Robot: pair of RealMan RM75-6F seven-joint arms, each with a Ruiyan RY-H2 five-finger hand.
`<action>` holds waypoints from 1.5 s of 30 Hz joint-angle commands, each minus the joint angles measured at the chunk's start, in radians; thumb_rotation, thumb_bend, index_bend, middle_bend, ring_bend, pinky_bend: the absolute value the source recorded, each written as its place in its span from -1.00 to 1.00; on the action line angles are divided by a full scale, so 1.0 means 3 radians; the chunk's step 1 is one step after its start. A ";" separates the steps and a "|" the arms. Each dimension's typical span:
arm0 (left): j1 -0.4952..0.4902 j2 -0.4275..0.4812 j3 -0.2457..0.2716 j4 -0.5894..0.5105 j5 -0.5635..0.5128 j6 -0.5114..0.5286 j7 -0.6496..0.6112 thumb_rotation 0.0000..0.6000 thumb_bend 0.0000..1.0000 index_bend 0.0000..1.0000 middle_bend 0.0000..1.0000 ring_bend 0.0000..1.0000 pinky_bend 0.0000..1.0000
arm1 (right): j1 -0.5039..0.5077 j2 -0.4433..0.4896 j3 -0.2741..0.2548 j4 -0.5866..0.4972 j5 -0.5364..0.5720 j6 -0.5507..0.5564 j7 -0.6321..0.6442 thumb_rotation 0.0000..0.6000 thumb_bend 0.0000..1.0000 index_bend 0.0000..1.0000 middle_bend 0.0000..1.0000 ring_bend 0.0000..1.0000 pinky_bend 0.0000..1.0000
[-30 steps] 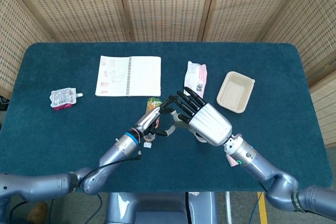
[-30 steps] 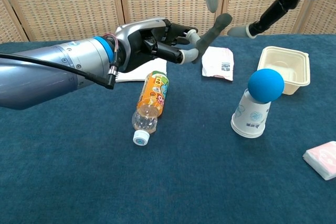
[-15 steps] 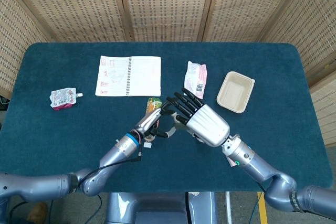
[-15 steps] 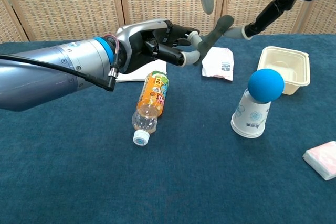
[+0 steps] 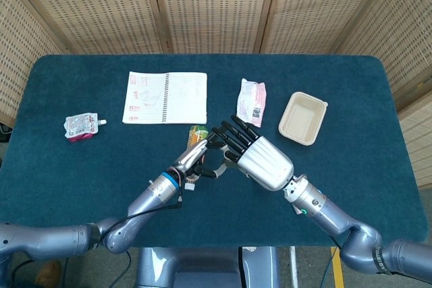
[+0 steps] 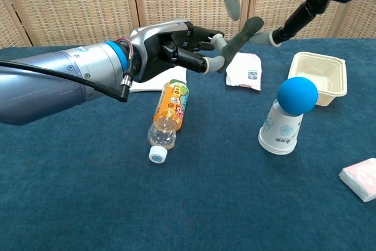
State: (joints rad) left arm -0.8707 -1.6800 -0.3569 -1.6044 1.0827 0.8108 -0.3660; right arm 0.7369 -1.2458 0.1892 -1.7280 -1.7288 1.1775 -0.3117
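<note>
A clear bottle (image 6: 169, 116) with an orange label lies on the blue table (image 6: 88, 192), its white cap toward the near edge. My left hand (image 6: 176, 48) hovers well above the bottle, fingers closed on a dark grey object. My right hand (image 5: 253, 156) hangs higher, fingers spread, one grey fingertip (image 6: 238, 36) close to the left hand's fingertips; I cannot tell if they touch. In the head view the bottle (image 5: 196, 133) shows only partly, between the hands. A tilted paper cup (image 6: 282, 127) with a blue ball (image 6: 297, 95) on it stands right of the bottle.
An open notebook (image 5: 165, 97) lies at the back left. A white packet (image 5: 252, 101) and a beige tray (image 5: 302, 118) are at the back right. A red-and-white pouch (image 5: 82, 126) sits far left, and a pink-and-white packet (image 6: 359, 178) lies at the near right.
My right hand has drifted slightly left and toward the near edge. The left hand and the bottle have stayed put.
</note>
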 commanded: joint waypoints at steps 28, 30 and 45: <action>0.0013 0.0067 0.0000 -0.0111 0.0064 0.0030 0.0021 1.00 -0.04 0.65 -1.00 -1.00 -1.00 | 0.0097 0.0065 -0.0074 0.0122 -0.0205 -0.0075 -0.0293 1.00 0.55 0.21 -0.63 -1.00 -1.00; 0.0014 0.0078 -0.0004 -0.0120 0.0069 0.0039 0.0027 1.00 -0.04 0.65 -1.00 -1.00 -1.00 | 0.0114 0.0079 -0.0086 0.0135 -0.0242 -0.0094 -0.0330 1.00 0.60 0.27 -0.62 -1.00 -1.00; 0.0013 0.0095 0.0007 -0.0097 0.0055 0.0067 0.0064 1.00 -0.04 0.66 -1.00 -1.00 -1.00 | 0.0151 0.0103 -0.0077 0.0234 -0.0406 -0.0037 -0.0614 1.00 0.72 0.76 -0.53 -1.00 -1.00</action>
State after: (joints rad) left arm -0.8670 -1.6509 -0.3554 -1.6343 1.0992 0.8304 -0.3472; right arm 0.7820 -1.2179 0.1653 -1.6637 -1.8414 1.1611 -0.4837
